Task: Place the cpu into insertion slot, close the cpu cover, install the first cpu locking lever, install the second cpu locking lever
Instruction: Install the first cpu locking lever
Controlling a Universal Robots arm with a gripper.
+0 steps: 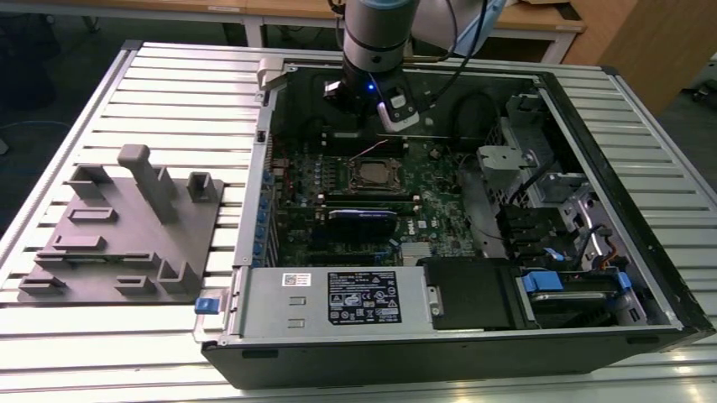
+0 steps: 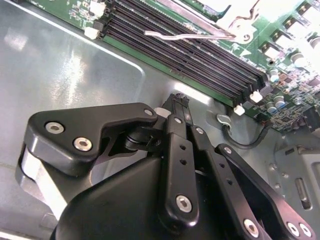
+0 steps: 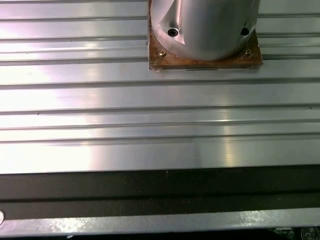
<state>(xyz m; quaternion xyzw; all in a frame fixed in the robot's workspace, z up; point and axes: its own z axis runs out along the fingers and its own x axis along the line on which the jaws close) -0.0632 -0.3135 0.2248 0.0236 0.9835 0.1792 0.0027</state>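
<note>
1. Second wrist view: the jaws are clenched, tips pressed together. They sit over the bare metal wall of the computer case (image 2: 75, 80), just beside the edge of the green board (image 2: 295, 105).
2. Near the tips run the long black memory slots (image 2: 200, 60). A thin wire lever (image 2: 190, 36) lies out across them, and its root is at the silvery cover (image 2: 237, 19) of the socket.
3. In the exterior view the arm (image 1: 379, 42) reaches down into the far end of the open case (image 1: 448, 365). The socket (image 1: 375, 175) sits in the middle of the board, apart from the jaws. It has a darker rim and a pale grey centre, and I cannot tell whether the chip lies inside it.
4. A grey moulded fixture plate (image 1: 123, 227) rests on the ribbed tabletop (image 1: 180, 92), to the exterior view's left of the case.
5. In the first wrist view the same ribbed tabletop (image 3: 150, 125) carries a silvery round column (image 3: 205, 25) on a square base plate (image 3: 157, 57).
</note>
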